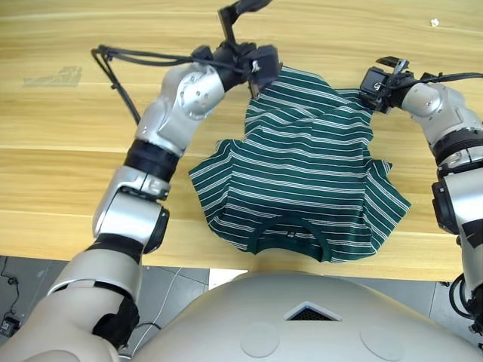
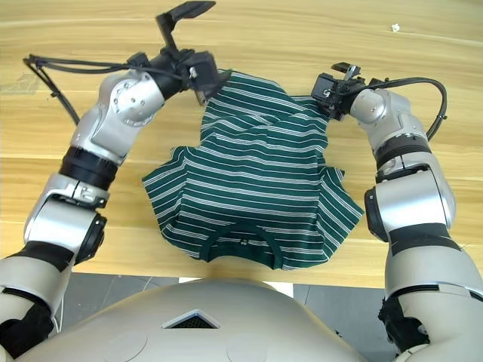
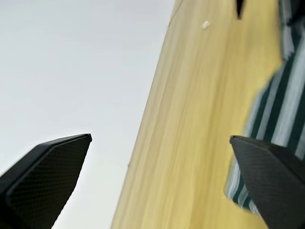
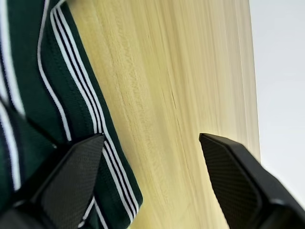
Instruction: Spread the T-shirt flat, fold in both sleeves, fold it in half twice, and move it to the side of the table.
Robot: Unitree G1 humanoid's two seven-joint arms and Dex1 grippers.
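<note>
A dark green T-shirt (image 1: 302,173) with white stripes lies rumpled on the wooden table (image 1: 68,158), its collar (image 1: 290,230) toward me and its hem on the far side. My left gripper (image 1: 245,49) is at the far left corner of the hem, open wide, both fingers raised well above the table and the cloth. In the left wrist view the striped cloth (image 3: 279,109) lies by one finger, not clamped. My right gripper (image 1: 381,74) is at the far right hem corner, open. In the right wrist view the hem (image 4: 71,109) runs beside one finger (image 4: 66,186).
A small white scrap (image 1: 435,22) lies far back right on the table. Bare wood stretches left of the shirt and beyond it. The table's near edge (image 1: 45,245) runs just past the collar, with grey floor below. Black cables (image 1: 128,56) trail from the left wrist.
</note>
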